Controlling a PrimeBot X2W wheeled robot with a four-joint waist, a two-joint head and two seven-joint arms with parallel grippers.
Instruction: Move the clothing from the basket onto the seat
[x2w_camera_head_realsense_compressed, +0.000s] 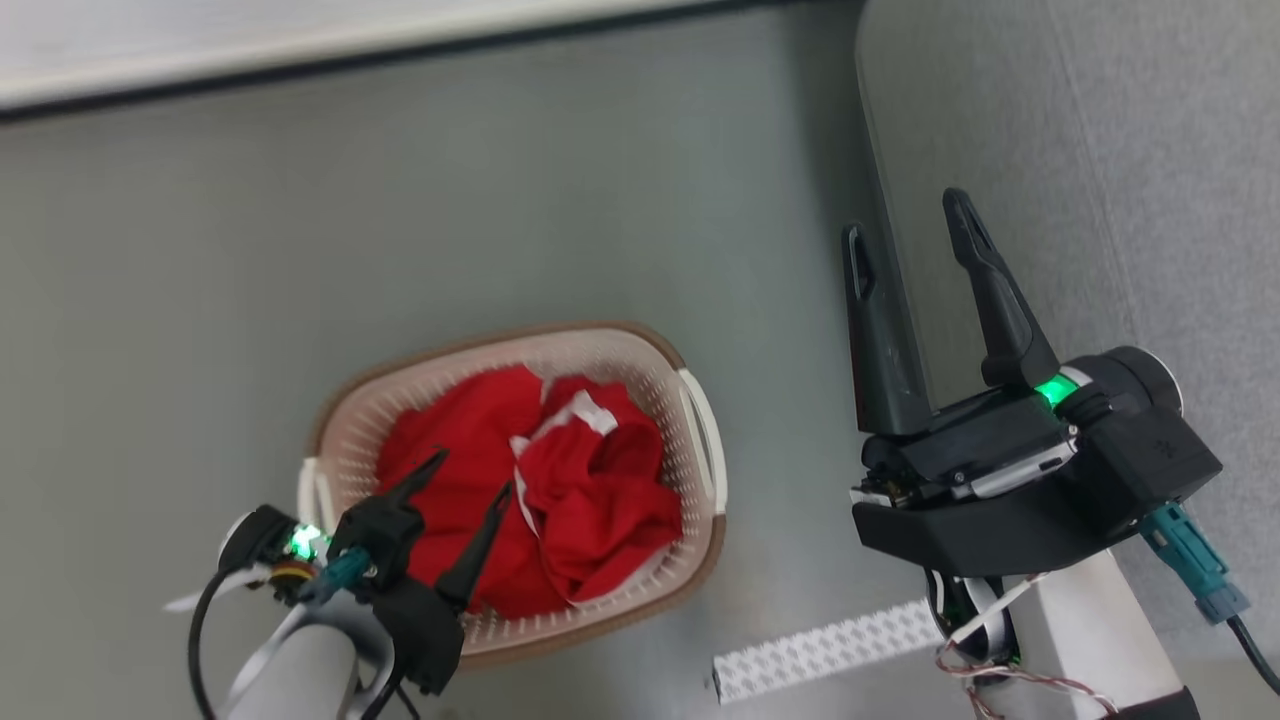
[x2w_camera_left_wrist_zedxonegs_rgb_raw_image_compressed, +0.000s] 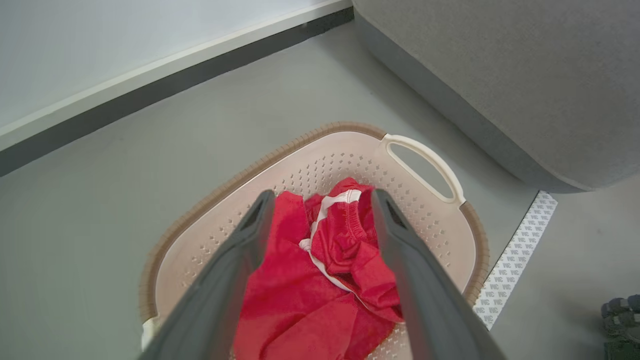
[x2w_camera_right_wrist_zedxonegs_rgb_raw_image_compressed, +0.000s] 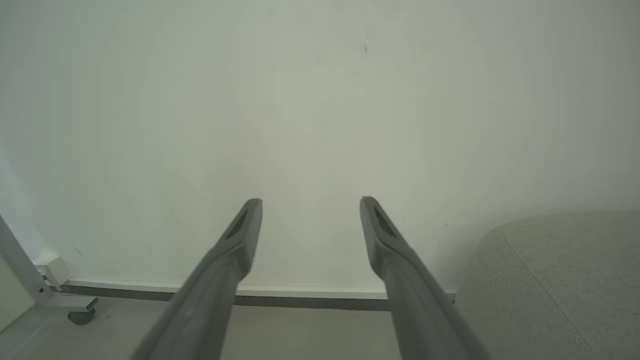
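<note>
Clothing (x2w_camera_head_realsense_compressed: 560, 500) sits heaped in one basket (x2w_camera_head_realsense_compressed: 620, 365); left gripper (x2w_camera_head_realsense_compressed: 472, 472) and right gripper (x2w_camera_head_realsense_compressed: 904, 214) gape empty.

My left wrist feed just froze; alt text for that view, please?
The left gripper, open and empty, points into the basket at a heap of red clothing with white trim. The basket stands on grey floor; the grey seat is at upper right, a white patterned strip beside the basket.

Grey floor (x2w_camera_head_realsense_compressed: 400, 200), basket (x2w_camera_head_realsense_compressed: 400, 405) on it, patterned white strip (x2w_camera_head_realsense_compressed: 820, 650) beside, seat (x2w_camera_head_realsense_compressed: 1100, 150) alongside.
</note>
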